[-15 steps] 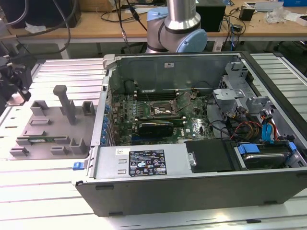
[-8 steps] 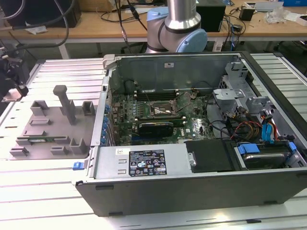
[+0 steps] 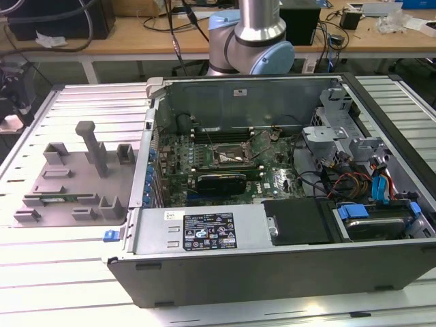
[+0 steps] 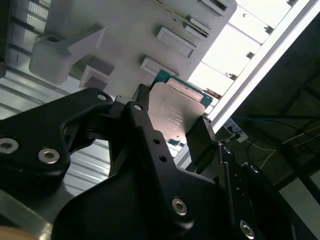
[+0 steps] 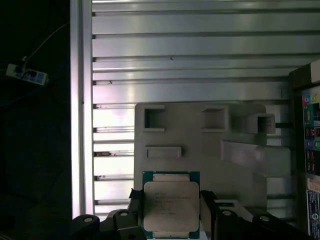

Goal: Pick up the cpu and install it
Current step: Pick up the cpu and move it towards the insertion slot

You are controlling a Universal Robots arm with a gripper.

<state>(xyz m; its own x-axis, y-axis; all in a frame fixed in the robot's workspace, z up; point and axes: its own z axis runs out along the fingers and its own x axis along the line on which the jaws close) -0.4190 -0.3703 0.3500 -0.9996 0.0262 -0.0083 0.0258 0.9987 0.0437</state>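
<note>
The cpu (image 5: pixel 171 205) is a small square chip with a shiny metal top and a green rim. It sits between the black fingers (image 5: pixel 207 202) of my gripper (image 5: pixel 171 212), which is shut on its two opposite edges. In the second wrist view the cpu (image 4: pixel 175 112) shows its metal face, gripped by my gripper (image 4: pixel 172 122). It hangs well above the grey parts holder (image 5: pixel 200 145). The dark square socket frame (image 3: pixel 231 158) lies on the board inside the open computer case (image 3: pixel 272 266).
In the exterior view the grey parts holder (image 3: pixel 68 177), with its upright posts, lies on the ribbed metal table at the left of the case. The arm's base (image 3: pixel 255 34) rises behind the case. Cables and drive bays fill the case's right side.
</note>
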